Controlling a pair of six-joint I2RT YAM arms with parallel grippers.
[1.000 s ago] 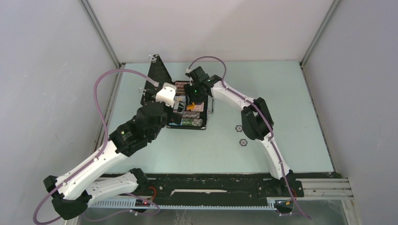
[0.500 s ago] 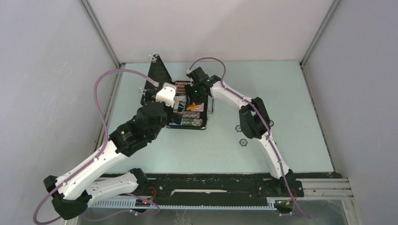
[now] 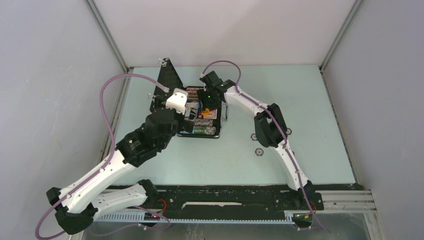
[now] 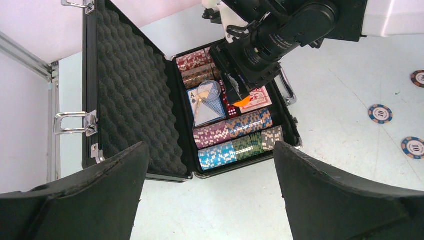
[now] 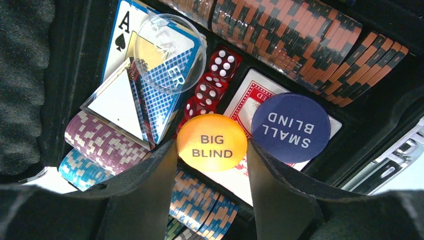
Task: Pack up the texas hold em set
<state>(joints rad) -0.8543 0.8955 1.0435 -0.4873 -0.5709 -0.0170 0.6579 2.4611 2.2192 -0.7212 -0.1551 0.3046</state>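
The black case [image 3: 170,80] lies open at the back left, its foam lid [image 4: 130,90] raised. Rows of multicoloured chips [image 4: 235,135] fill its tray. My right gripper [image 5: 212,145] is over the tray, partly open around the orange BIG BLIND button [image 5: 212,141]. The blue SMALL BLIND button [image 5: 291,127] rests on the red-backed card deck [image 5: 248,95]. Red dice [image 5: 210,87] and a clear dealer button [image 5: 170,52] on an ace-of-spades deck [image 5: 120,40] lie beside it. My left gripper [image 4: 210,147] is open and empty, above the table just before the case's near edge.
Three loose dark chips [image 3: 259,151] [image 3: 254,136] [image 3: 288,131] lie on the pale green table right of the case; they also show in the left wrist view [image 4: 380,113]. The silver handle [image 4: 287,90] sticks out on the case's right side. Grey walls enclose the table.
My right gripper has shifted slightly down and to the right with the orange button between its fingers. The left arm has not moved.
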